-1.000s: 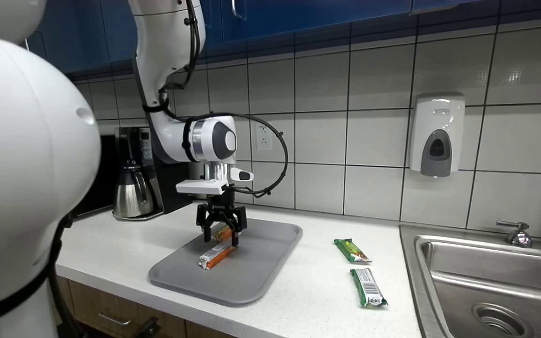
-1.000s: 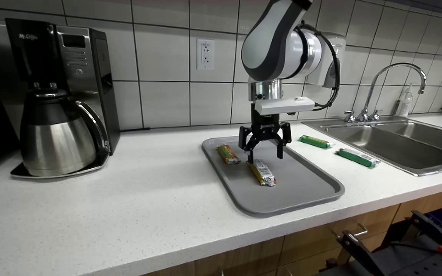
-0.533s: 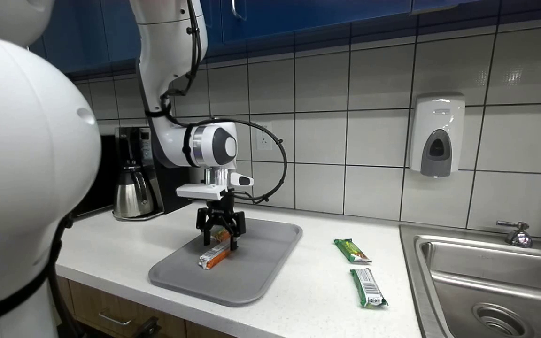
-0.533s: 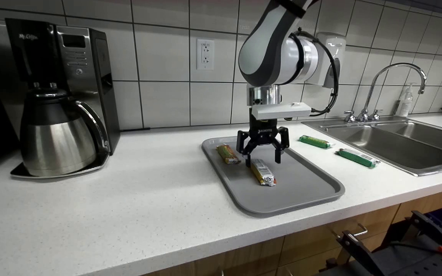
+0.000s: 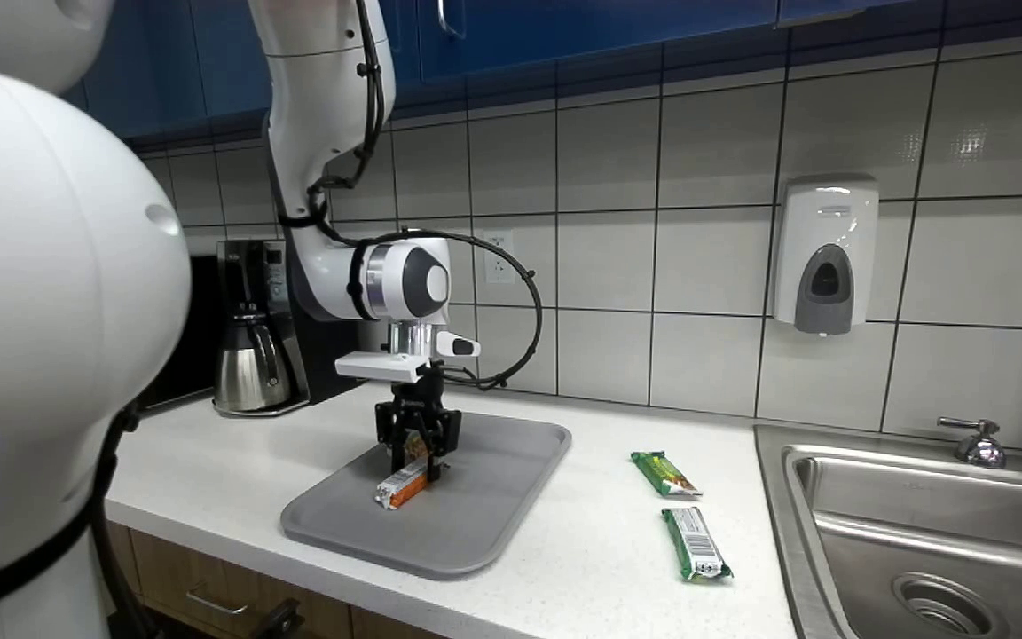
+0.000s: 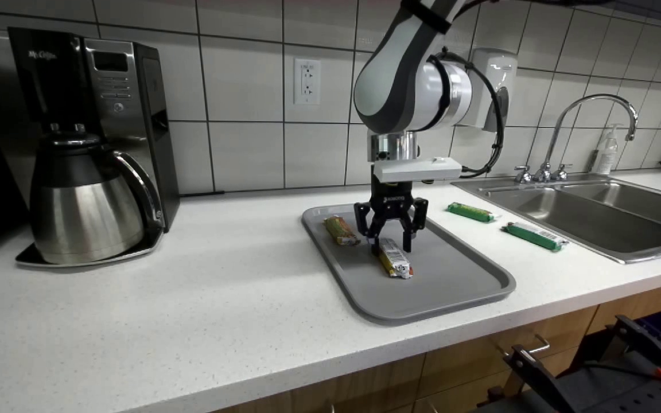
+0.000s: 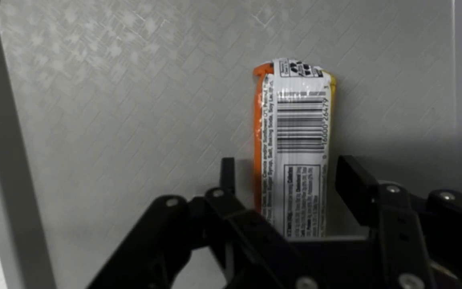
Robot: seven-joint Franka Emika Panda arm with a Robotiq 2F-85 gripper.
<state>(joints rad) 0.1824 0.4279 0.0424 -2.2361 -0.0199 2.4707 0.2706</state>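
In an exterior view, left to right: a coffee maker (image 6: 118, 103) stands on the counter (image 6: 210, 298). A wrapped bar (image 6: 340, 229) lies on the gray tray (image 6: 439, 287). The gripper (image 6: 391, 246) points down over a second bar (image 6: 396, 264), barcode side up, also on the tray; its fingers (image 7: 353, 188) stand apart, one on each side, with gaps showing in the wrist view. Two green bars (image 6: 471, 212) (image 6: 532, 236) lie near the sink (image 6: 606, 221).
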